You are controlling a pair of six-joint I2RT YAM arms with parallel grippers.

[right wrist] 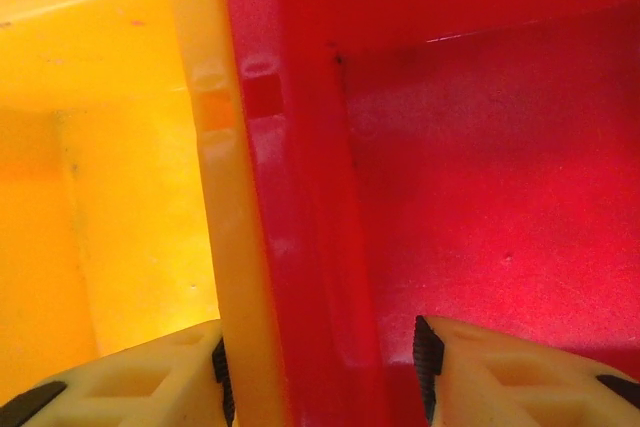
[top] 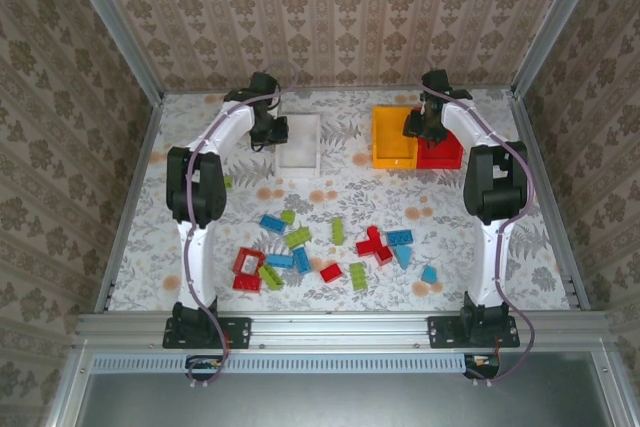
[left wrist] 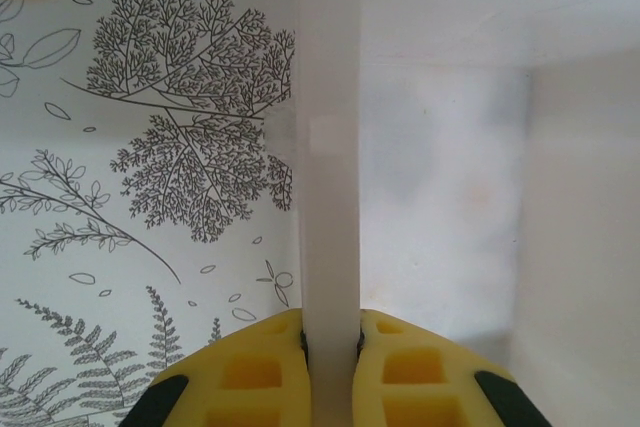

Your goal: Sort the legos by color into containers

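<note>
Bricks [top: 300, 259], small studded plastic ones in blue, red and lime green, lie loose on the leaf-printed table [top: 500, 247], clustered in the near middle between the two arms. One lime piece sits apart, just beside the left arm.

Far left: open rectangular white plastic bin [top: 302, 152], upright on the table. Left gripper [top: 272, 133] is at its left wall. In the wrist view, the yellow fingers [left wrist: 250, 377] are pressed against either face of that thin white wall, one outside over the table and one inside the bin. Clamped on the wall, with no gap to be seen

Far right: open rectangular orange-yellow plastic bin [top: 392, 137] and open rectangular red plastic bin [top: 440, 154] stand side by side with walls touching, the orange-yellow one on the left. Right gripper [top: 420, 127] hangs over the seam. In the wrist view the jaws stand apart, straddling both adjoining walls. One finger is down inside the orange-yellow bin against its wall. The other is inside the red bin, seemingly just off the red wall
</note>
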